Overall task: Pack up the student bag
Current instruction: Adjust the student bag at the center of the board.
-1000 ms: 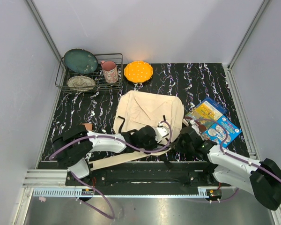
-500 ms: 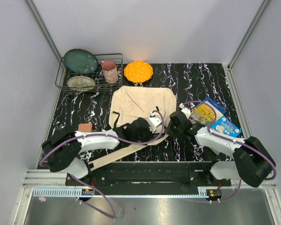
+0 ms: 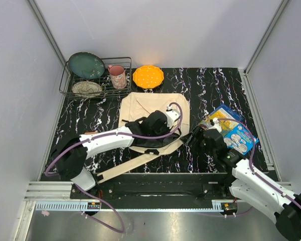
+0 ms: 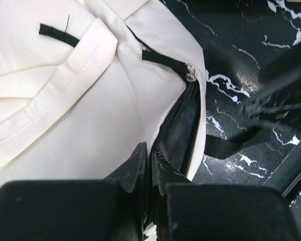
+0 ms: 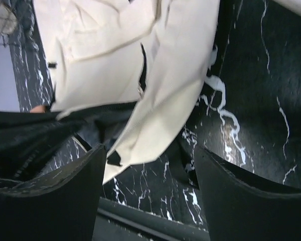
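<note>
a: where is the student bag [image 3: 145,105] lying?

b: it is lying flat at the middle of the black marbled table [image 3: 215,85]. its far edge is sitting near the orange plate [image 3: 148,76], and the colourful booklets [image 3: 231,131] are lying to its right. 1 cream strap [image 3: 125,168] is trailing toward the table's near edge.

a: what is the left gripper [image 4: 150,170] doing?

b: it is reaching over the bag from the left. its 2 fingers are clenching together on the cream fabric at the end of the open zipper [image 4: 183,130], where dark lining is showing.

a: and the right gripper [image 5: 149,153]?

b: it is hovering just beside the bag's near right corner, jaws standing wide apart, released and gripping nothing.

a: anything else on the table?

b: a wire rack [image 3: 95,83] is standing at the far left, holding 2 plates, a teal plate [image 3: 86,64] leaning upright and a paler one lying low. a pink mug [image 3: 117,76] is standing at its right end.
</note>
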You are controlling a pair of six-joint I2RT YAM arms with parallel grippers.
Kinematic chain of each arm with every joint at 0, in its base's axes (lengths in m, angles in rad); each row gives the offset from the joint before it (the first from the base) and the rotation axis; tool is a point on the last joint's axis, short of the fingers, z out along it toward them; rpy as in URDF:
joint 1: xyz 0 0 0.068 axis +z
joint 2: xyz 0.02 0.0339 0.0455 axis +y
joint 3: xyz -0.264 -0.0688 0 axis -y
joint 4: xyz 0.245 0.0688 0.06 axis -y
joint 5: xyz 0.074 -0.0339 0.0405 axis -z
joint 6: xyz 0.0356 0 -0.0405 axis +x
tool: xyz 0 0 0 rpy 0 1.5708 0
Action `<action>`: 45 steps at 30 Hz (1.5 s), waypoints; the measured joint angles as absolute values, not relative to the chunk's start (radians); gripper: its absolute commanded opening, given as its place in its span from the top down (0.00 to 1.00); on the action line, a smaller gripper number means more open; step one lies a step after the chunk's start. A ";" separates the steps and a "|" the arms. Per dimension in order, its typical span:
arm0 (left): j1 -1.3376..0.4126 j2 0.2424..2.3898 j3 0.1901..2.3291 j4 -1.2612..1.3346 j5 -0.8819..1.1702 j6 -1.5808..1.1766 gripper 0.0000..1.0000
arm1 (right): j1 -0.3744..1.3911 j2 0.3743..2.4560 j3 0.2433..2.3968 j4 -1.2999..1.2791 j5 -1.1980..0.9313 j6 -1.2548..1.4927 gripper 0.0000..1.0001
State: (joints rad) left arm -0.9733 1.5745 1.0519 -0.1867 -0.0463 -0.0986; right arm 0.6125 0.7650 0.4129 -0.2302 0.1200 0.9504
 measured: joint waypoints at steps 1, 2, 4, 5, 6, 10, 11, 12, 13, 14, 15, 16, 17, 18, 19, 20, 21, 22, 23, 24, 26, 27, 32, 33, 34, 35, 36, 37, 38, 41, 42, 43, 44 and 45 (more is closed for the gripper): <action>-0.973 1.580 1.063 -0.196 -0.046 -0.099 1.00 | 0.612 0.762 0.398 -0.229 0.100 0.965 0.24; -0.973 1.587 1.078 -0.209 -0.046 -0.098 1.00 | 0.613 0.767 0.388 -0.226 0.081 0.977 0.24; -0.973 1.597 1.105 -0.227 -0.046 -0.098 1.00 | 0.615 0.795 0.373 -0.205 0.046 0.997 0.24; -0.973 1.602 1.121 -0.240 -0.046 -0.099 1.00 | 0.617 0.818 0.365 -0.186 0.028 1.005 0.24; -0.973 1.607 1.135 -0.249 -0.045 -0.099 1.00 | 0.619 0.841 0.360 -0.168 0.010 1.013 0.24; -0.973 1.629 1.199 -0.267 -0.038 -0.099 1.00 | 0.628 0.920 0.358 -0.085 -0.037 1.038 0.24; -0.973 1.633 1.211 -0.270 -0.036 -0.099 1.00 | 0.630 0.933 0.359 -0.065 -0.046 1.042 0.23; -0.973 1.634 1.219 -0.272 -0.035 -0.100 1.00 | 0.633 0.947 0.361 -0.047 -0.048 1.046 0.24; -0.973 1.636 1.225 -0.275 -0.032 -0.100 1.00 | 0.635 0.960 0.364 -0.033 -0.048 1.051 0.23; -0.973 1.637 1.230 -0.277 -0.031 -0.100 1.00 | 0.636 0.976 0.368 -0.019 -0.047 1.053 0.23; -0.973 1.637 1.230 -0.277 -0.030 -0.101 1.00 | 0.636 0.988 0.372 -0.007 -0.047 1.056 0.23; -0.973 1.637 1.230 -0.279 -0.030 -0.102 1.00 | 0.636 1.000 0.373 0.011 -0.047 1.060 0.23; -0.973 1.637 1.230 -0.282 -0.029 -0.102 1.00 | 0.636 1.008 0.373 0.025 -0.049 1.065 0.23; -0.973 1.638 1.231 -0.285 -0.029 -0.104 1.00 | 0.636 1.017 0.373 0.042 -0.051 1.072 0.23; -0.973 1.638 1.230 -0.287 -0.029 -0.104 1.00 | 0.636 1.025 0.373 0.059 -0.053 1.080 0.22; -0.973 1.638 1.230 -0.288 -0.029 -0.105 1.00 | 0.636 1.032 0.373 0.076 -0.054 1.087 0.23; -0.973 1.638 1.230 -0.289 -0.029 -0.106 1.00 | 0.636 1.040 0.372 0.094 -0.054 1.095 0.22; -0.973 1.638 1.230 -0.289 -0.029 -0.107 1.00 | 0.636 1.045 0.372 0.110 -0.055 1.098 0.22; -0.973 1.638 1.230 -0.290 -0.029 -0.107 1.00 | 0.636 1.051 0.371 0.127 -0.055 1.105 0.22; -0.973 1.638 1.230 -0.291 -0.029 -0.107 1.00 | 0.636 1.056 0.368 0.147 -0.055 1.111 0.23; -0.973 1.639 1.230 -0.291 -0.029 -0.107 1.00 | 0.636 1.063 0.363 0.172 -0.055 1.124 0.23; -0.973 1.639 1.230 -0.291 -0.029 -0.107 1.00 | 0.636 1.065 0.360 0.180 -0.055 1.127 0.24; -0.973 1.641 1.231 -0.291 -0.030 -0.111 1.00 | 0.674 1.047 0.349 0.207 -0.041 1.161 0.22; -0.973 1.643 1.230 -0.291 -0.030 -0.111 1.00 | 0.698 1.031 0.350 0.197 -0.035 1.169 0.22; -0.973 1.645 1.230 -0.291 -0.030 -0.111 1.00 | 0.738 1.011 0.355 0.175 -0.013 1.177 0.23; -0.973 1.647 1.230 -0.291 -0.030 -0.111 1.00 | 0.780 0.995 0.362 0.150 0.014 1.184 0.22; -0.973 1.647 1.230 -0.291 -0.030 -0.111 1.00 | 0.802 0.991 0.368 0.137 0.026 1.188 0.23; -0.973 1.647 1.230 -0.291 -0.030 -0.112 1.00 | 0.819 0.993 0.372 0.131 0.046 1.194 0.25; -0.973 1.647 1.230 -0.291 -0.030 -0.113 1.00 | 0.824 1.003 0.373 0.128 0.069 1.200 0.24; -0.973 1.647 1.230 -0.291 -0.028 -0.115 1.00 | 0.824 1.051 0.360 0.142 0.133 1.214 0.24; -0.973 1.647 1.230 -0.291 -0.028 -0.117 1.00 | 0.824 1.077 0.357 0.149 0.150 1.216 0.25; -0.973 1.647 1.230 -0.290 -0.027 -0.119 1.00 | 0.824 1.104 0.356 0.155 0.167 1.217 0.25; -0.973 1.646 1.228 -0.289 -0.026 -0.123 1.00 | 0.824 1.132 0.356 0.162 0.179 1.217 0.28; -0.973 1.645 1.225 -0.288 -0.025 -0.125 1.00 | 0.822 1.157 0.356 0.170 0.188 1.217 0.36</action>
State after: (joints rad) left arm -0.9726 1.6447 1.2255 -0.2882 -0.0254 -0.1253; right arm 0.8223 1.1568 0.3565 0.1703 0.1883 1.2171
